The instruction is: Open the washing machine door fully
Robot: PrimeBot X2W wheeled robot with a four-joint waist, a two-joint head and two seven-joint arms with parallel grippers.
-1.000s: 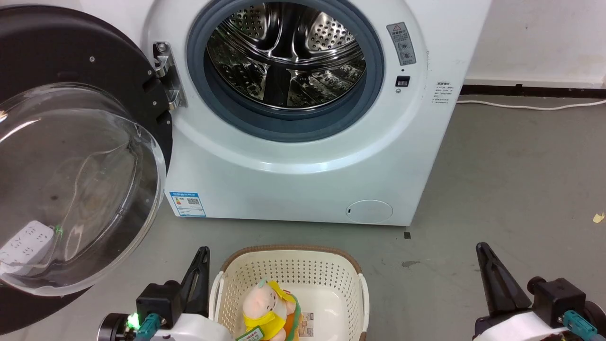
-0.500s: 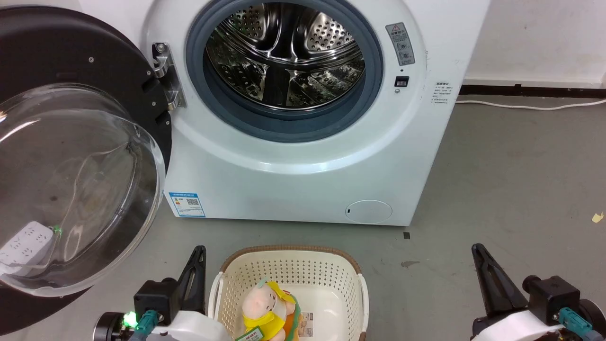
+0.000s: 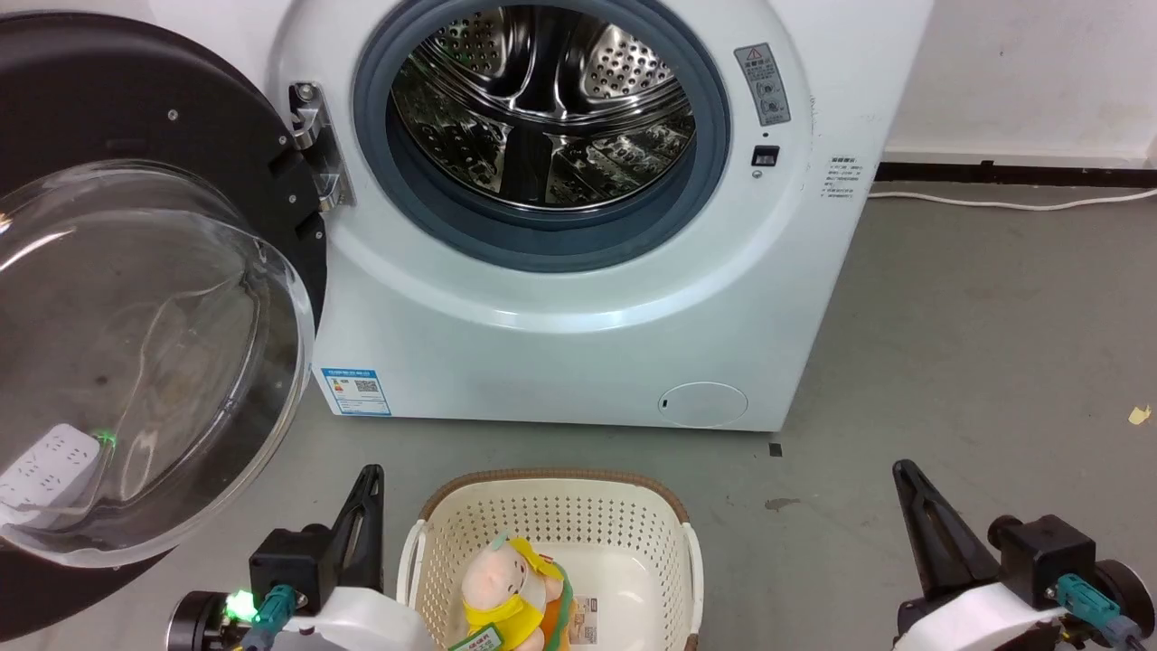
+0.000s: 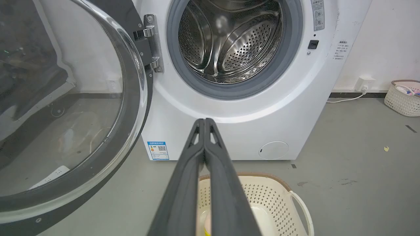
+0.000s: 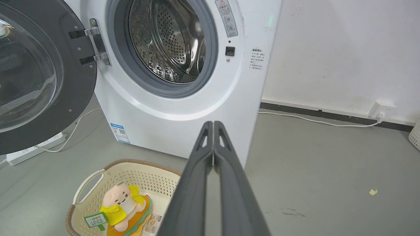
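Head cam: my left hand (image 3: 371, 475) sits low with both fingers pressed flat together and nothing in it. My right hand (image 3: 902, 468) is the same, pinched closed and empty. Between the two is a cream laundry basket (image 3: 551, 477) with a plush toy (image 3: 506, 588) inside. The washing machine (image 3: 560, 334) stands ahead of both hands, apart from them, with its steel drum (image 3: 542, 99) in plain sight. The washing machine door (image 3: 136, 316) is swung out on its hinge (image 3: 316, 145), up and to the left of my left hand, not touching it. A power strip (image 3: 45, 461) shows through the glass bowl.

Left wrist cam: fingers squeezed into one line, pointing at the machine's lower front. The door hangs off to their left, the basket just under them.

Right wrist cam: fingers pressed together here too, aimed at the machine's right front corner. The door's way off left, the basket's down-left, and there's a wall socket (image 5: 380, 109) off right.
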